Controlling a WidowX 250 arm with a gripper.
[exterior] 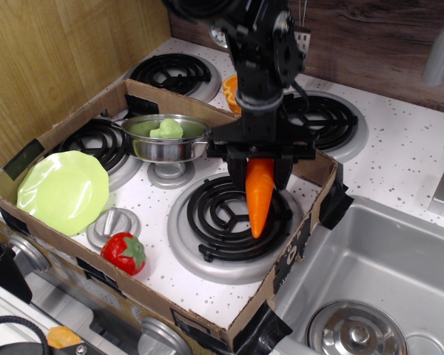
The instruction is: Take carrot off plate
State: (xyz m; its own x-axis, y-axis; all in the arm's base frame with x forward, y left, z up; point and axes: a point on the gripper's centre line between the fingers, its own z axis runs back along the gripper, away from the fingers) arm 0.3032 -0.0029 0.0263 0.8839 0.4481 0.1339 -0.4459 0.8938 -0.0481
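Observation:
My gripper (260, 168) is shut on the thick end of the bright-orange carrot (259, 198). The carrot hangs point down over the front right burner (233, 222), its tip at or just above the coil. Its green top is hidden between the fingers. The lime-green plate (64, 190) lies bare at the far left of the cardboard tray, well apart from the carrot and gripper.
A cardboard tray wall (311, 166) stands just behind and right of the gripper. A steel pot (163, 138) with a green item sits behind the burner. A red strawberry (123, 252) lies at the front left, an orange half (231, 89) behind the arm, a sink (377, 274) at right.

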